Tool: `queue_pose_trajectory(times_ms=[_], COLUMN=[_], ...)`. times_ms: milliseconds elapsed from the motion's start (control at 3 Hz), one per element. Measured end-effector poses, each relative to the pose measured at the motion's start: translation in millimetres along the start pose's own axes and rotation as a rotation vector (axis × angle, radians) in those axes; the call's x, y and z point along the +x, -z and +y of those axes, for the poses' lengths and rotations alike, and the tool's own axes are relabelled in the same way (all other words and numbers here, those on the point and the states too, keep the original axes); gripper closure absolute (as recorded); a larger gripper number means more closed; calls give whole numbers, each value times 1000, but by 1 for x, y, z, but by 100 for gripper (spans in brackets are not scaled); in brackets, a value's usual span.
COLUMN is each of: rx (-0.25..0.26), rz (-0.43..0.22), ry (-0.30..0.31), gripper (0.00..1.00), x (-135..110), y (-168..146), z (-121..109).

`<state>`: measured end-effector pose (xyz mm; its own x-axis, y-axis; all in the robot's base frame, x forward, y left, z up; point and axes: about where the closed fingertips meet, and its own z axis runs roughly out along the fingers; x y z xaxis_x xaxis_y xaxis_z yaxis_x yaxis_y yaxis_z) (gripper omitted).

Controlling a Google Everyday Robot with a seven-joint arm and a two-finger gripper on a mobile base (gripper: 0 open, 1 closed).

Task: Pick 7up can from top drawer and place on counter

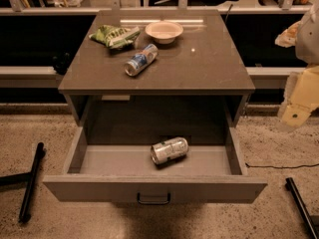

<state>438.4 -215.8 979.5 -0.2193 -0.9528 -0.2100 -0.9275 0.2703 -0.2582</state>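
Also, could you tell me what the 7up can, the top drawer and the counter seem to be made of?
7up can: thin metal, probably aluminium; silvery sheen, dented side. Top drawer: matte grey panels, painted metal or laminate, hard to tell; dark metal handle. Counter: smooth, slightly glossy grey-brown slab, showing light reflections. The gripper hangs off to the drawer's right.

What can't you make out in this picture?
- Gripper: camera view, a pale shape at the right edge, beside the open top drawer; the picture's edge cuts it off.
- 7up can, lying on its side in the drawer: print too small to read.
- Drawer's back: dark, shadowed under the counter.
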Motion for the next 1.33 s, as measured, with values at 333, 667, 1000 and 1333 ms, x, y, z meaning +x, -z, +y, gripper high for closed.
queue_pose_trajectory(times_ms=[333, 667, 1000, 1333], rx=[7, -31, -100, -175], rz=[-13, -73, -180, -262], ry=[4, 30, 66, 97], gripper=[0, 0, 0, 0], x=[1, -4, -20, -46], y=[-5, -29, -62, -95], z=[1, 6, 13, 19])
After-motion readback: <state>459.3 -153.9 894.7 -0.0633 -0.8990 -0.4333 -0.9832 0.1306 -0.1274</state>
